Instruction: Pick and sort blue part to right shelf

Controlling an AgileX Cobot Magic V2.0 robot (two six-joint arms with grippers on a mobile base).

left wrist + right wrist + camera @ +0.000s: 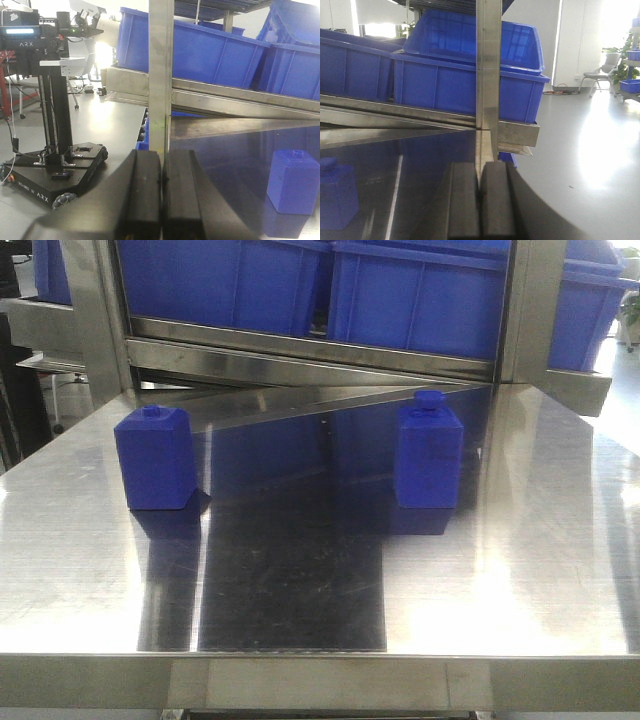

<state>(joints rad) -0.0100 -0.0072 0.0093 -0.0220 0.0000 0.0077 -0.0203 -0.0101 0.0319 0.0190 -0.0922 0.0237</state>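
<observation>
On the steel worktop (320,580), a squat block (155,462) stands at left and the blue part (430,458) upright at right, both before the shelf (300,352) of blue bins (415,290). The left gripper (161,197) is pressed together, empty; the right gripper (480,200) likewise, with the blue part ahead to its left, well apart.
</observation>
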